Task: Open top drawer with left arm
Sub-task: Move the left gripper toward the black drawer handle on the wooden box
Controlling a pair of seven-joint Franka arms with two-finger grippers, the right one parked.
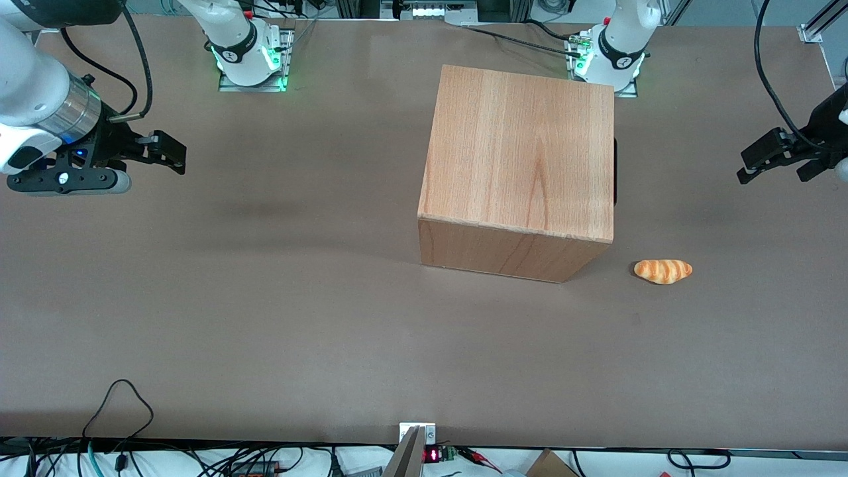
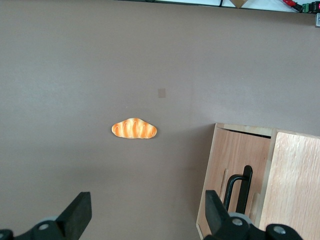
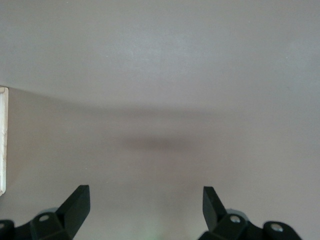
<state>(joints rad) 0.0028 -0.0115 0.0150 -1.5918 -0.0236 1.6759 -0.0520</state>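
1. Brown matte tabletop (image 1: 265, 318) fills the front view, with a strip of loose cables and electronics along the edge nearest the front camera.
2. Nearest the front camera among the items on the table lies a small orange-striped bread roll (image 1: 663, 271), flat on the surface, just beside the wooden box's near corner and toward the working arm's end of the table. The left wrist view shows the same roll (image 2: 134, 129) apart from the cabinet.
3. Farther from the camera stands the big plain wooden box casing (image 1: 520, 159), upright, its top face showing grain.
4. The top drawer (image 2: 235, 165) sits in the face of the casing that looks toward the working arm's end of the table; it appears closed, its front panel level with the casing. A long black bar handle (image 2: 239, 190) runs along that panel. From the front, only a thin black sliver of the handle (image 1: 615, 172) shows past the casing's edge.
5. The left arm (image 1: 836, 109) reaches in at the working arm's end of the table. Its gripper (image 1: 775, 162) hangs above the table, well apart from the drawer, touching nothing.
6. The jaws stand spread wide, nothing between them; the two black fingers (image 2: 77, 215) frame the roll and bare table.
7. Farthest off, the two arm bases with green lights sit at the table's edge.
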